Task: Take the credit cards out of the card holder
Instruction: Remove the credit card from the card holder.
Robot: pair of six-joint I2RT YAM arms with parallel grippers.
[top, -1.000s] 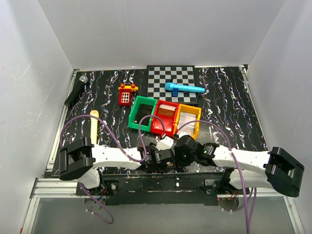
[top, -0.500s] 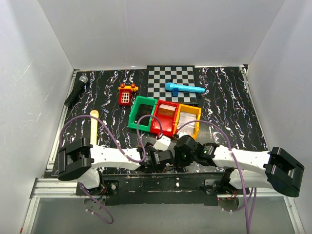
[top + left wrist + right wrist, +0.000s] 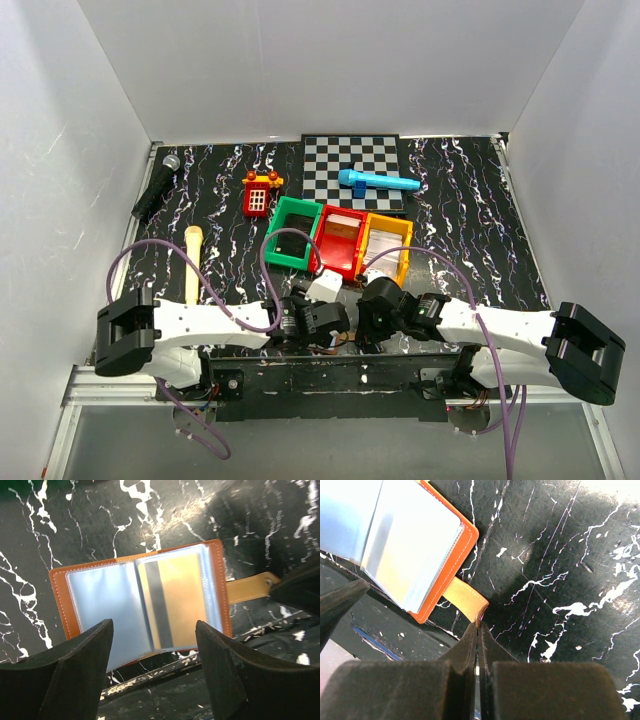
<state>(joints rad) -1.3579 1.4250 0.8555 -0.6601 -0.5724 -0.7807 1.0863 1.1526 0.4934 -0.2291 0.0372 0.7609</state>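
card holder: lying open and flat on the worktop, at the near edge between the two wrists. The arms are hiding most of it in the top view.
credit card: one tan card with a dark stripe is sitting in the 3 o'clock pocket (left wrist view). The 9 o'clock pocket is looking empty, but I can't be sure through the glossy film.
left gripper: released, jaws spread wide, hovering over the holder's 6 o'clock edge and touching nothing.
right gripper: clenched, pinching just the tip of the strap that is sticking out at the holder's 3 o'clock side.
risk, anchor: the right is holding only the strap's very end. Any tug on the card toward 9 or 6 o'clock is likely pulling the strap free, and then the holder is travelling with the card.
risk, sleeve: the film is covering the card face and no bare card edge is showing. The left fingers are likely pinching film plus card and lifting the whole holder.
risk, slip: the fingers are thick, the card thin and flat, the film glossy. The fingers may end up sliding off or creasing the pocket.
risk, clearance: both grippers are working just beside each other, so a wide left jaw coming down near 3 o'clock is risking a knock on the right.
risk, page: the loose middle leaf could be flipping over the card if it gets brushed.
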